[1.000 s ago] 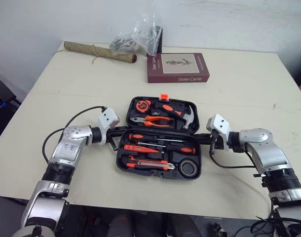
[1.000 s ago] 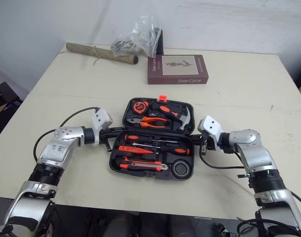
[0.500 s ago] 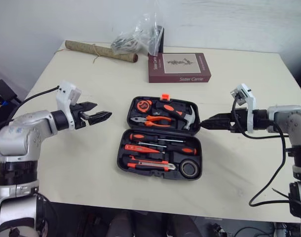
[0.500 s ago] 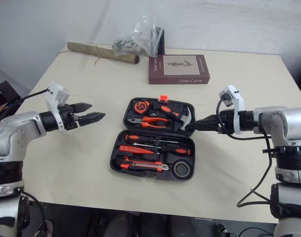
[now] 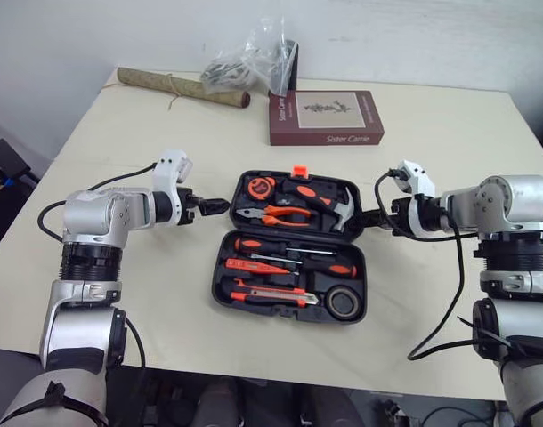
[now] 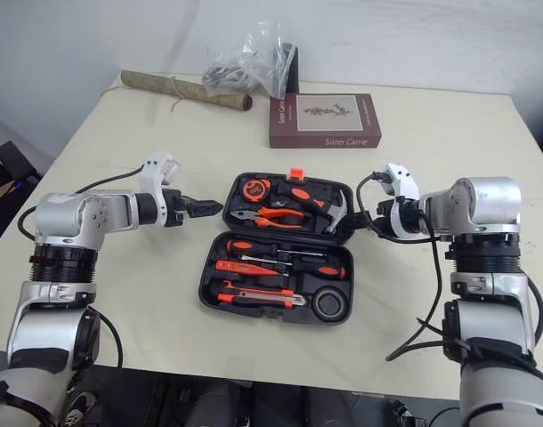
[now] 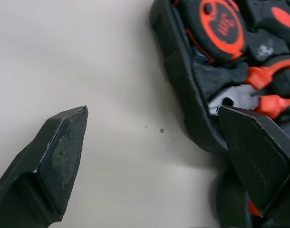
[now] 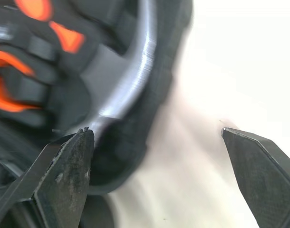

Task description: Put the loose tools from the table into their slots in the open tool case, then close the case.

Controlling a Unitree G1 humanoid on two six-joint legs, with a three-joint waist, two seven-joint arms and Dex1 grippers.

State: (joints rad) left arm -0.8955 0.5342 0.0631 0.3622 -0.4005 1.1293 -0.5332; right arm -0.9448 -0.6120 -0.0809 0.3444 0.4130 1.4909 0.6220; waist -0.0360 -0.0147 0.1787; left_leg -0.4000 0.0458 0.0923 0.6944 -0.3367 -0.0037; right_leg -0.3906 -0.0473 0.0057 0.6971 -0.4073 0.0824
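Lying open mid-bench, the tool case has tools seated in both halves. Your left claw gapes wide just beside the lid's left edge, one finger over the rim. Your right claw, also wide, straddles the lid's right corner by the hammer. The book, paper roll and plastic bag sit well behind. Half a second ago the left claw stood farther out.

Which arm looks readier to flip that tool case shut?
Right, probably: the right gripper is open, straddling the tool case edge beside the hammer. The left gripper, also open, looks slightly short of it.
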